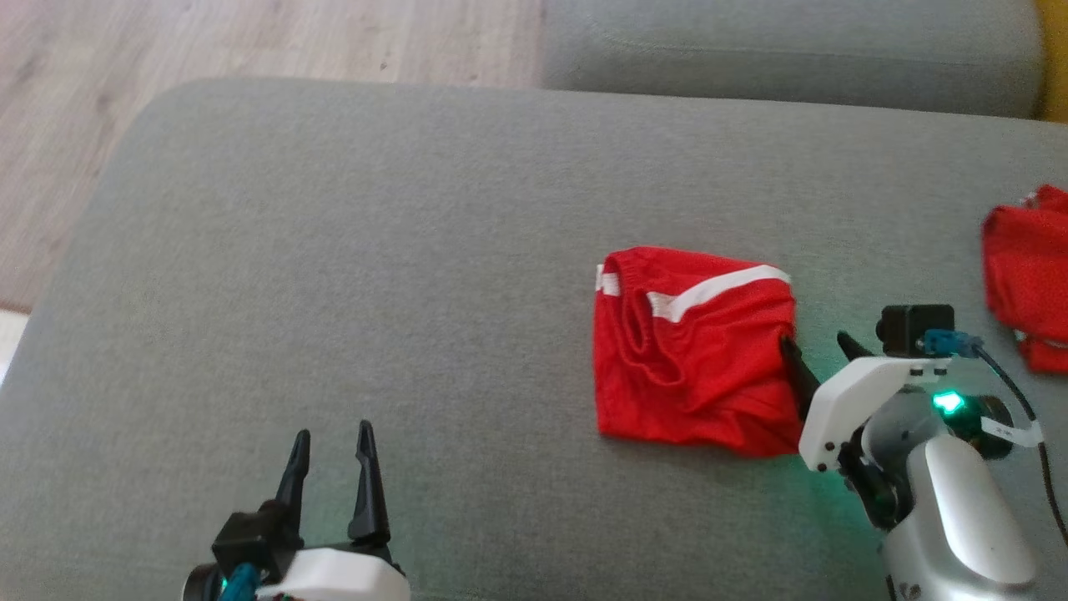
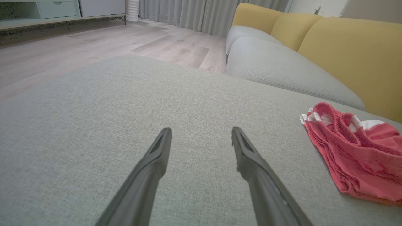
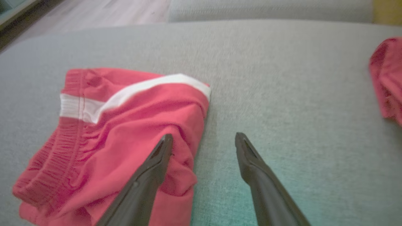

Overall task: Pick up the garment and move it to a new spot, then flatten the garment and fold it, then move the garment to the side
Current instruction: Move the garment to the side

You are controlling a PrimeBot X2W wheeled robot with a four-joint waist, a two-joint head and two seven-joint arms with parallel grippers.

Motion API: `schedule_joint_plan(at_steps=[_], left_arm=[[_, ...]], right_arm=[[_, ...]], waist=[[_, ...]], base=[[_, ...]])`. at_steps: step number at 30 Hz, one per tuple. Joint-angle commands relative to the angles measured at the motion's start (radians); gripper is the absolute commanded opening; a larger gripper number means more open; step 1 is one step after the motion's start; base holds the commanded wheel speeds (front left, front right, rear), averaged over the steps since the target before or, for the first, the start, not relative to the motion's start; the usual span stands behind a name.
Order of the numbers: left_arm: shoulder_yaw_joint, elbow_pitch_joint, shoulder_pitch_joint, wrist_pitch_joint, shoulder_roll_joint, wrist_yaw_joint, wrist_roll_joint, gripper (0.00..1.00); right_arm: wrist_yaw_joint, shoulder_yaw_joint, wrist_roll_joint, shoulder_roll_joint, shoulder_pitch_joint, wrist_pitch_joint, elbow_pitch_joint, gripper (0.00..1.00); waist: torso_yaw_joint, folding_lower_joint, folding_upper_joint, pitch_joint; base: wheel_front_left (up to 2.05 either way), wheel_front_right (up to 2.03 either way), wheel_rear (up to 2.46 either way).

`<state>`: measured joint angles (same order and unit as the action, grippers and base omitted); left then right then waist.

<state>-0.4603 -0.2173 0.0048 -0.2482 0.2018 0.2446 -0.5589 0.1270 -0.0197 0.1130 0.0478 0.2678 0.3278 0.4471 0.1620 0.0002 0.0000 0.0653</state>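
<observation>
The garment point(image 1: 692, 355) is a pair of red shorts with white stripes, folded into a rough square on the grey cushion point(image 1: 375, 275). It also lies at the right in the left wrist view point(image 2: 358, 153) and at the left in the right wrist view point(image 3: 125, 131). My right gripper point(image 1: 813, 346) stands open at the garment's right edge; one finger is over the cloth, the other over bare cushion point(image 3: 204, 138). My left gripper point(image 1: 332, 438) is open near the front left, well apart from the garment, with nothing between its fingers point(image 2: 201, 131).
A second red garment point(image 1: 1030, 275) lies at the cushion's right edge, also in the right wrist view point(image 3: 388, 78). Behind is another grey seat point(image 1: 784, 50) with yellow backrests point(image 2: 351, 47). Wooden floor point(image 1: 167, 50) lies beyond the cushion's left and far edges.
</observation>
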Motion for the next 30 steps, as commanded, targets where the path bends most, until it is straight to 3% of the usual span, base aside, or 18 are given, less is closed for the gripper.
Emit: schedule_joint_plan(at_steps=[1, 9, 10, 12, 13, 14, 15, 22, 30], left_arm=[[0.027, 0.022, -0.047, -0.013, -0.003, -0.007, 0.012, 1.0], [0.042, 0.008, -0.062, -0.013, -0.023, -0.025, 0.032, 1.0], [0.045, 0.007, -0.063, -0.013, -0.025, -0.026, 0.035, 1.0], [0.049, 0.005, -0.063, -0.013, -0.027, -0.03, 0.04, 1.0], [0.05, 0.004, -0.063, -0.013, -0.028, -0.033, 0.043, 1.0], [0.051, 0.004, -0.065, -0.013, -0.028, -0.034, 0.047, 1.0], [0.052, 0.005, -0.066, -0.013, -0.028, -0.037, 0.05, 1.0], [0.058, 0.017, -0.085, -0.013, -0.026, -0.048, 0.072, 1.0], [0.057, 0.041, -0.133, -0.013, -0.021, -0.061, 0.094, 1.0]], right_arm=[[0.004, 0.011, -0.001, 0.002, 0.053, 0.013, -0.014, 1.0], [0.004, 0.003, 0.033, 0.002, 0.091, 0.058, 0.098, 1.0], [0.004, 0.007, 0.038, 0.002, 0.095, 0.058, 0.109, 0.96], [0.004, 0.016, 0.047, 0.002, 0.104, 0.053, 0.128, 0.47], [0.004, 0.023, 0.054, 0.002, 0.109, 0.048, 0.135, 0.35], [0.004, 0.028, 0.059, 0.002, 0.113, 0.043, 0.141, 0.1], [0.004, 0.033, 0.059, 0.002, 0.118, 0.036, 0.147, 0.0], [0.004, 0.036, 0.042, 0.016, 0.169, -0.044, 0.142, 0.0], [0.004, 0.02, 0.022, 0.06, 0.189, -0.096, 0.058, 0.0]], waist=[[0.03, -0.0002, 0.0, 0.024], [0.073, -0.0002, 0.0, 0.063], [0.073, -0.0002, 0.0, 0.065], [0.071, -0.0002, 0.0, 0.069], [0.067, -0.0002, 0.0, 0.071], [0.062, -0.0002, 0.0, 0.072], [0.054, -0.0002, 0.0, 0.074], [-0.048, -0.0002, 0.0, 0.099], [-0.239, -0.0002, 0.0, 0.177]], base=[[0.0, 0.0, 0.0], [0.0, 0.0, 0.0], [0.0, 0.0, 0.0], [0.0, 0.0, 0.0], [0.0, 0.0, 0.0], [0.0, 0.0, 0.0], [0.0, 0.0, 0.0], [0.0, 0.0, 0.0], [0.0, 0.0, 0.0]])
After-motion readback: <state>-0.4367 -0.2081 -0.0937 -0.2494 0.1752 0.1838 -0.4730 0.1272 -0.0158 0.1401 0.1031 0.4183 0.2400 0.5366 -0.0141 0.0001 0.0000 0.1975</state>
